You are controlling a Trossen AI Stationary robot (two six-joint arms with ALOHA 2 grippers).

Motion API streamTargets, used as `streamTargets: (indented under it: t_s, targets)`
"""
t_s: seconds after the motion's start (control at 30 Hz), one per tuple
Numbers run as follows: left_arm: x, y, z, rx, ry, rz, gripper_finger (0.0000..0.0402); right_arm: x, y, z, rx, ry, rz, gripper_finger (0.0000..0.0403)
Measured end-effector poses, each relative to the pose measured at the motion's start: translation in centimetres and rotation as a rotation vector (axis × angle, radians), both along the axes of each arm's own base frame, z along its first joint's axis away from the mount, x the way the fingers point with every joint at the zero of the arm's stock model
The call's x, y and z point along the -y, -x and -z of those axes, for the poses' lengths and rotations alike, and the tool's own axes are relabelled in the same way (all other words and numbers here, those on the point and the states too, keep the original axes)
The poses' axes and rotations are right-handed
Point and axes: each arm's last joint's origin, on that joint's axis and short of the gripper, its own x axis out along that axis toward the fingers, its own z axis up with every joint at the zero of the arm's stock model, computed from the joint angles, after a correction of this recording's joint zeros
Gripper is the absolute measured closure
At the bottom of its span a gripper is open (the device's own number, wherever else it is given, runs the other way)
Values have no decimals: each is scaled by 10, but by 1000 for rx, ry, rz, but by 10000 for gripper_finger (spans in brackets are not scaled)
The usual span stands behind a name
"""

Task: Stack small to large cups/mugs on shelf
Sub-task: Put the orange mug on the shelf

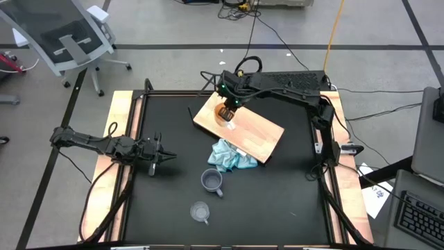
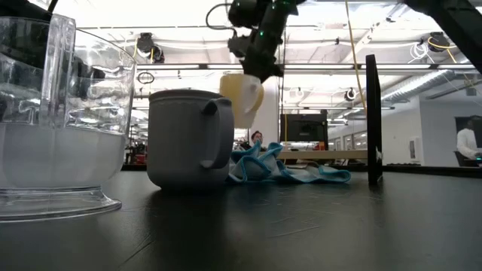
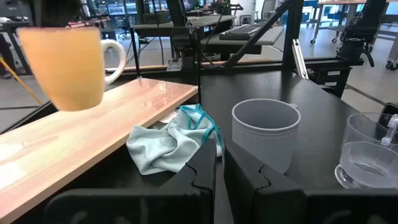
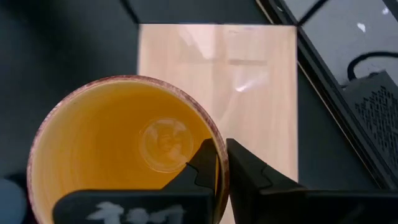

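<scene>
The orange mug (image 1: pixel 223 113) with its white handle (image 3: pixel 115 59) hangs in my right gripper (image 1: pixel 227 105) above the far left part of the light-wood shelf board (image 1: pixel 251 130). In the left wrist view it floats clear of the board (image 3: pixel 74 143). The grey-blue mug (image 1: pixel 211 180) stands upright on the black table, and the clear cup (image 1: pixel 200 211) stands nearer the near edge. My left gripper (image 1: pixel 166 157) waits shut at the table's left, pointing toward the mugs. My right gripper (image 4: pixel 222 165) pinches the orange mug's rim (image 4: pixel 216 177), one finger (image 4: pixel 202 167) inside the mug and the other (image 4: pixel 249 177) outside its wall. The fingers come from above, pointing down. The mug hangs upright below them, lifted clear of the board (image 4: pixel 249 74).
A crumpled light blue cloth (image 1: pixel 231 156) lies against the board's near edge, between the board and the grey-blue mug (image 3: pixel 265 130). The clear cup (image 3: pixel 373 152) stands beside that mug. Black uprights and wooden rails frame the table's left and right sides.
</scene>
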Motion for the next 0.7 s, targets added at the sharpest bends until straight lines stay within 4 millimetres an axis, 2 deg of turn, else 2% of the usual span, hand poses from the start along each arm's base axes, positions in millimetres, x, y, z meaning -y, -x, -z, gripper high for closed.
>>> streamTargets:
  t_s: [0.17, 0.4, 0.57, 0.7]
  targets:
    - [0, 0, 0, 0, 0, 0, 371, 19, -3, 10, 36, -42, 43, 395]
    - [0, 0, 0, 0, 0, 0, 371, 41, 0, 6, 126, -32, 132, 394]
    - [0, 0, 0, 0, 0, 0, 371, 47, 5, 9, 96, -52, 159, 394]
    - [0, 0, 0, 0, 0, 0, 371, 47, 3, 20, 52, -76, 175, 394]
